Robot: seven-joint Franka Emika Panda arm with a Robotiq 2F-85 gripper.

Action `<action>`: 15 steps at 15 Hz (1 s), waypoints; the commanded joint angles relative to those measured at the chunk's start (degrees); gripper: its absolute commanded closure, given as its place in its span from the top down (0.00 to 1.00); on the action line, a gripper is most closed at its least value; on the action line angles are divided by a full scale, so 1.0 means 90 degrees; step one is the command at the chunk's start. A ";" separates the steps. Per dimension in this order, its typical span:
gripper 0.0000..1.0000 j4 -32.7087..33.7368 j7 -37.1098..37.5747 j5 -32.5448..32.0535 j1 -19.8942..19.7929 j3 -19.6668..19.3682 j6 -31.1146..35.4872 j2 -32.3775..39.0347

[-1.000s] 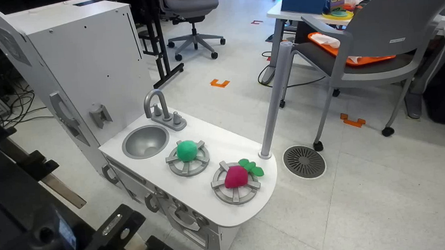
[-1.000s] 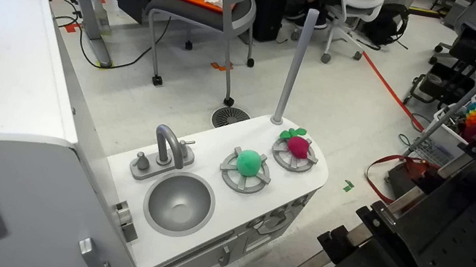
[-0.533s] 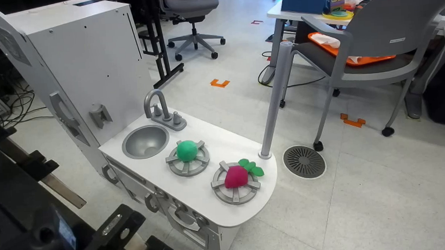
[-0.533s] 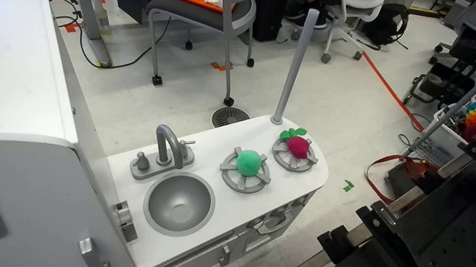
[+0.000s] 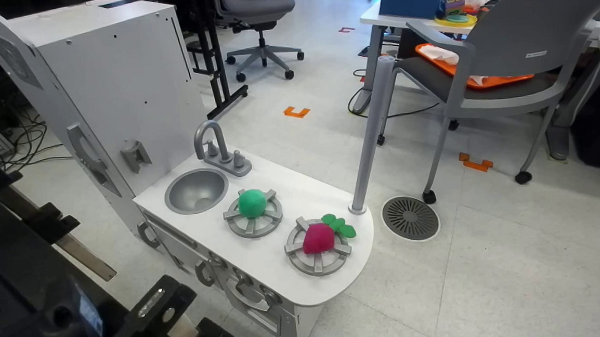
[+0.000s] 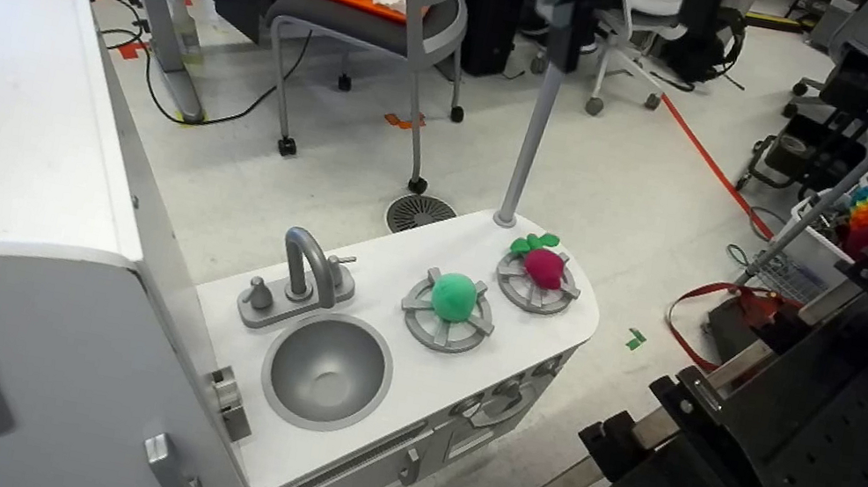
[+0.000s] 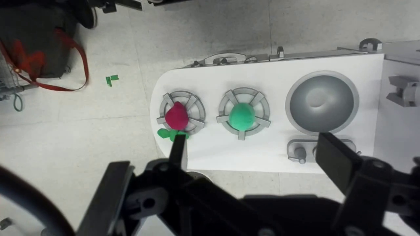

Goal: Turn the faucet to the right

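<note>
The grey-silver faucet stands behind the sink basin on the white toy counter. In both exterior views its arched spout (image 5: 221, 143) (image 6: 316, 263) is upright and bends toward the basin. In the wrist view its base (image 7: 309, 145) and one handle show; the spout is mostly hidden behind the right-hand finger. My gripper (image 7: 252, 141) is open and empty, with its fingers spread wide above the counter. Part of the dark gripper (image 6: 565, 30) also shows at the top of an exterior view, high above the counter and apart from the faucet.
A round sink basin (image 7: 323, 103) lies beside the faucet. A green ball (image 7: 241, 116) and a magenta toy vegetable (image 7: 177, 116) sit on two burners. A grey pole (image 6: 533, 136) rises at the counter's far corner. A tall white toy fridge (image 5: 118, 86) adjoins the sink end.
My gripper has come into view at the top of an exterior view, in front of the pole's upper end. The faucet and the things on the counter have not moved.
</note>
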 commanded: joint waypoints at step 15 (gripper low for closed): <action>1.00 0.6273 0.0151 0.0766 0.1980 -0.1792 0.0640 0.6719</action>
